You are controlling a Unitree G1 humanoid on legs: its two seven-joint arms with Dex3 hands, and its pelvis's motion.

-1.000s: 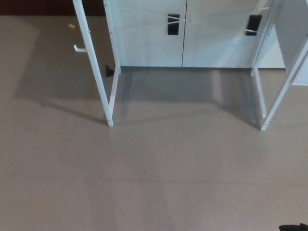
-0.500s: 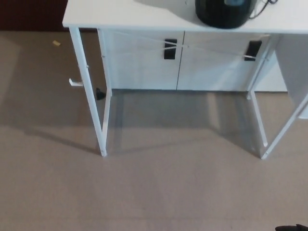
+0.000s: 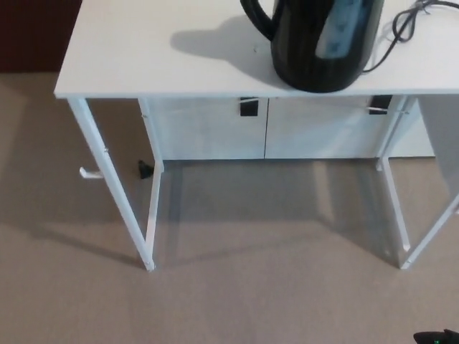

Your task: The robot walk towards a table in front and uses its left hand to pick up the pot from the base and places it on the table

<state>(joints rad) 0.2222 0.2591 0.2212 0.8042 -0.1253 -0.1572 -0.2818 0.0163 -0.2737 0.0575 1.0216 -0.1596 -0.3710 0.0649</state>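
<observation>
Camera view has shifted since half a second ago: the whole scene sits lower and closer in the picture, and the flat white rectangular tabletop (image 3: 143, 50) now fills the upper band. Nothing on it shows a move of its own.

Glossy black rounded pot (image 3: 323, 43) stands upright on the tabletop at 1 o'clock, its upper part cut off by the picture edge. Its curved black handle (image 3: 257, 18) points toward 9 o'clock, and a pale blue strip runs down its side. Its shadow falls on the table toward 10 o'clock. Whether a base lies under it cannot be told.

Thin dark cable (image 3: 409, 21) loops on the tabletop just beside the pot, at 2 o'clock.

Slim white metal table legs (image 3: 115, 193) stand on the beige floor (image 3: 251, 287). Behind them is a low white two-door cabinet (image 3: 208, 129) with a small black pull (image 3: 248, 107) near the door seam.

Right hand (image 3: 436, 337) shows only as a black sliver at 5 o'clock, well apart from the pot; cannot tell whether it is spread or closed. Left hand is out of the picture.
</observation>
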